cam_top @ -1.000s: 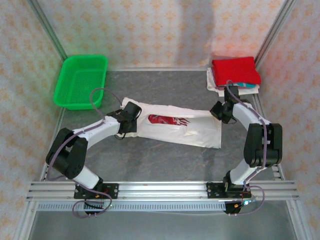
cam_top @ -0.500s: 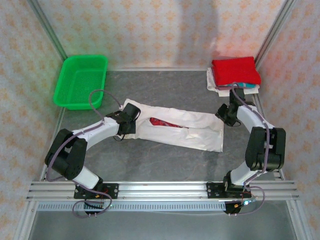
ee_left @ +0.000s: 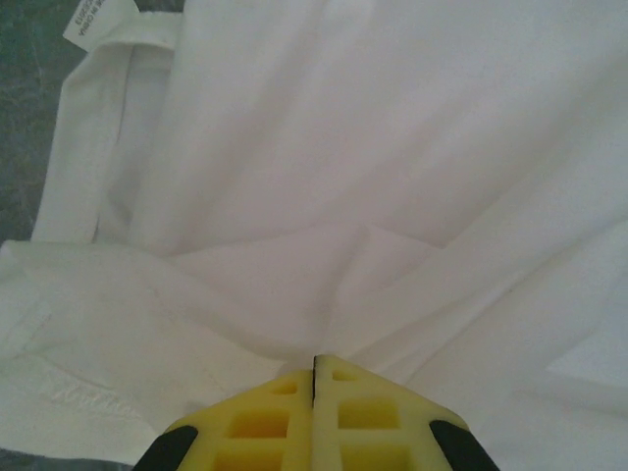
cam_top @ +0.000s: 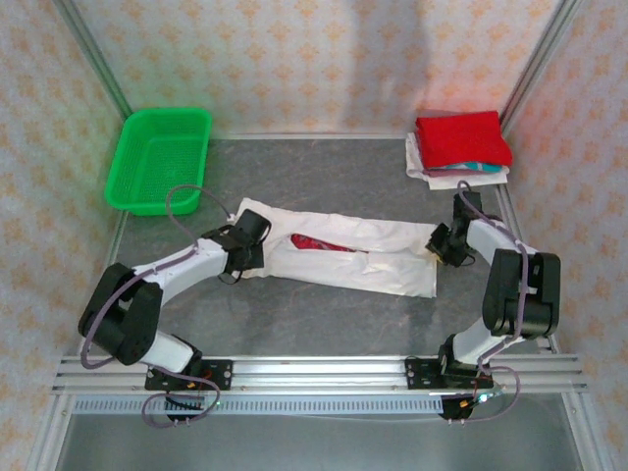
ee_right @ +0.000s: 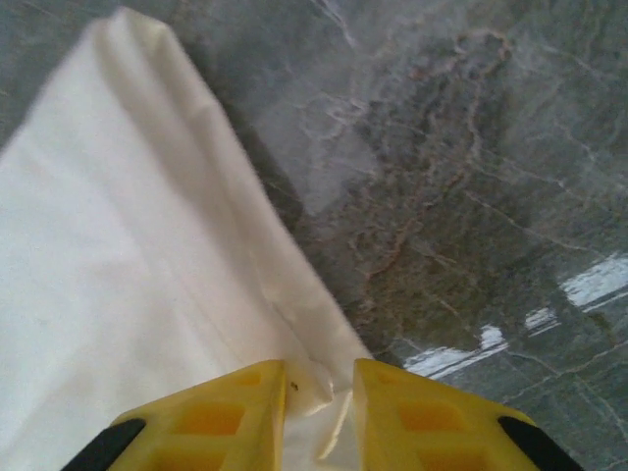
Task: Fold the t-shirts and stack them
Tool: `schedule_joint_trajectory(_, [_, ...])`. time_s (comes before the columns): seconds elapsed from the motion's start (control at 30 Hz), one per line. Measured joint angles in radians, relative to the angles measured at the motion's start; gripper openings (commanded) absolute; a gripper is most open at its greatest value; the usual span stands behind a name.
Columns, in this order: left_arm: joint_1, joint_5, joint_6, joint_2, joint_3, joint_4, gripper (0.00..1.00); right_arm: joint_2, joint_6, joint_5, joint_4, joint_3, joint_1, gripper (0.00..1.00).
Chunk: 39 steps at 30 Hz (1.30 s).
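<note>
Stacked: folded pile [cam_top: 461,145], far right corner | white shirt [cam_top: 373,263] flat on table [cam_top: 324,324], folded to long strip | left claw [ee_left: 314,361] clamped on its end; right claw [ee_right: 319,378] parted astride opposite corner | pending, likely: cross-folds; stacking

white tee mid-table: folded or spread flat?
Partly folded. The white tee lies as a long narrow strip, one lengthwise edge doubled over, hiding part of the red graphic; no crosswise fold yet.

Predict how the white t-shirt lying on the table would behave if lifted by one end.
Probably floppy: the white t-shirt lies flat in soft folds, so it would likely drape and sag. Likely light, since the cloth looks thin, with creases fanning from the left gripper. Pushed, it would probably bunch up.
</note>
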<state>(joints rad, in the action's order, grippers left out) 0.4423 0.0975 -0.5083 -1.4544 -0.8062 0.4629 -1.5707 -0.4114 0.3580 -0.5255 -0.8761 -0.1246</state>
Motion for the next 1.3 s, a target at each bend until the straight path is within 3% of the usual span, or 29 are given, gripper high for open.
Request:
schedule_joint_trajectory(0.53, [0.003,-0.109,-0.034,0.165,-0.049,0.077,0.0,-0.027,0.0,-0.071,0.0,-0.001,0.0,0.2])
schedule_joint_trajectory(0.8, [0.096,-0.167,-0.064,0.122,-0.05,0.098,0.0,-0.029,0.0,-0.074,0.0,-0.004,0.0,0.21])
schedule_joint_trajectory(0.93, [0.108,-0.176,-0.084,0.108,-0.034,0.098,0.38,-0.032,0.0,-0.075,0.0,-0.01,0.0,0.23])
schedule_joint_trajectory(1.03, [0.127,-0.195,-0.09,0.117,-0.02,0.098,0.34,-0.035,0.0,-0.075,-0.001,-0.02,0.0,0.23])
schedule_joint_trajectory(1.17, [0.154,-0.24,-0.078,0.181,-0.017,0.078,0.39,-0.04,0.0,-0.074,-0.001,-0.037,0.0,0.24])
schedule_joint_trajectory(1.3, [0.135,-0.248,-0.059,0.246,-0.032,0.056,0.33,-0.042,0.0,-0.074,-0.003,-0.047,0.002,0.24])
